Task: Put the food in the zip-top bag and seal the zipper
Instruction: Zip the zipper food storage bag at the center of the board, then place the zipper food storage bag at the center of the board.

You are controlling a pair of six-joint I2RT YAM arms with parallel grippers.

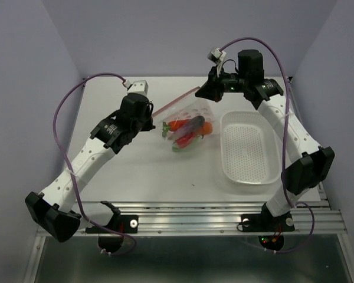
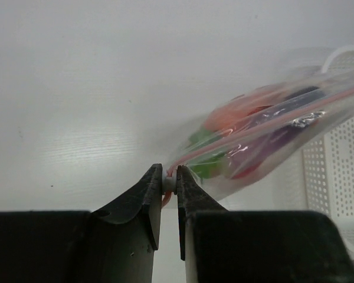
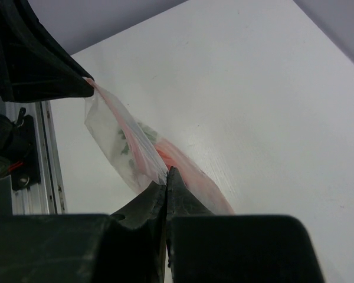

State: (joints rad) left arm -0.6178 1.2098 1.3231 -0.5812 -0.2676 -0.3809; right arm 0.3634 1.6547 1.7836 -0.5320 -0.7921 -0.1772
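- zip-top bag (image 1: 192,113): clear plastic with white glints
- zipper (image 1: 176,101): thin pink strip along the bag's edge
- food (image 1: 189,132) inside the bag: orange, orange-red, red, purple and green pieces, blurred into patches in the wrist views
- basket (image 1: 246,147): white, patterned all over with small holes in rows
- table (image 1: 135,171): plain white
- left gripper (image 2: 170,177) and right gripper (image 3: 167,174): black
- arms (image 1: 88,156): white links with black joints
- cables (image 1: 64,106): purple
- walls (image 1: 23,71): pale lavender
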